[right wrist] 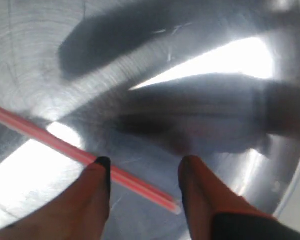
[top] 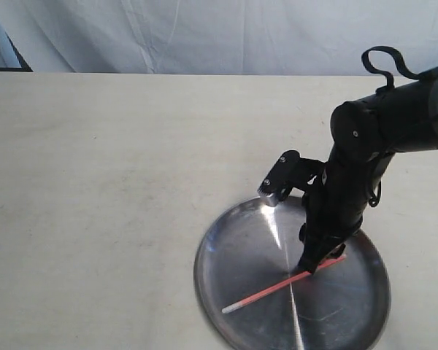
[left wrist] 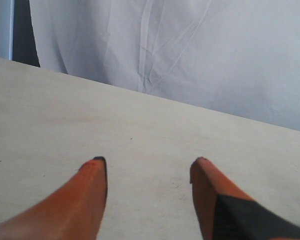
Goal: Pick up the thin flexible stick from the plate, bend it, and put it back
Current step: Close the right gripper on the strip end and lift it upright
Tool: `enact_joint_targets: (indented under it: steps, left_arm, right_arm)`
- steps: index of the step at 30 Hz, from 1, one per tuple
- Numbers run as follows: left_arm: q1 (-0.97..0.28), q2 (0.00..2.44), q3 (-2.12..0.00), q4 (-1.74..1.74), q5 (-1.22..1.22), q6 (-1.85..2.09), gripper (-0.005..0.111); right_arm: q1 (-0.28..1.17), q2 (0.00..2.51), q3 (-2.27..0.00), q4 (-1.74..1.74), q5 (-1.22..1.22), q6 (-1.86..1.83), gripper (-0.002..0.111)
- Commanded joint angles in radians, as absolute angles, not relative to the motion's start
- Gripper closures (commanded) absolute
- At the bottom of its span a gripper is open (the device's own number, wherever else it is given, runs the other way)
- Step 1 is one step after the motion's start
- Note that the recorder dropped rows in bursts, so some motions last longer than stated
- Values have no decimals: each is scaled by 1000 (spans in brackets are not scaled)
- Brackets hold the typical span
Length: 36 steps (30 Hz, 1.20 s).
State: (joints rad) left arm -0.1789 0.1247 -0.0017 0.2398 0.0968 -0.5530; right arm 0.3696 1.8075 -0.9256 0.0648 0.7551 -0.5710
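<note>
The left gripper (left wrist: 150, 162) hangs above a pale beige table (left wrist: 140, 125), and its two orange fingers (left wrist: 87, 197) stand wide apart with nothing between them. One finger carries a black part (left wrist: 250, 217) near its base. Behind the table hangs a wrinkled white cloth (left wrist: 200, 50), with a dark gap (left wrist: 24, 30) beside its edge.

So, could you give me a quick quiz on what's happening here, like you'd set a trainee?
1. True or false: the thin red stick lies on the silver plate.
2. Which gripper has one end of the stick between its open fingers? A) left gripper B) right gripper
3. Fill in: the left gripper's jaws stand ___.
Key: 1 true; 2 B; 3 open.
</note>
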Motion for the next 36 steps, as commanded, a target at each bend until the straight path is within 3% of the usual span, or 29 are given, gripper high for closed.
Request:
enact_joint_targets:
  steps: [1,8,18,21,25,36]
  left_arm:
    - [-184,115,0,247,84,-552,56]
    - [-184,115,0,247,84,-552,56]
    - [-184,115,0,247,84,-552,56]
    - [-184,115,0,247,84,-552,56]
    - [-184,115,0,247,84,-552,56]
    - [-184,115,0,247,84,-552,56]
  right_arm:
    - [374,1805,-906,103,773,-608,64]
    - [374,1814,-809,47,529,-611,64]
    - [374,1823,-804,26,503,-575,65]
    - [374,1832,-804,26,520,-565,80]
    - [379,1870,-804,26,555,-553,109]
    - [410,1834,-804,33,599,-521,109]
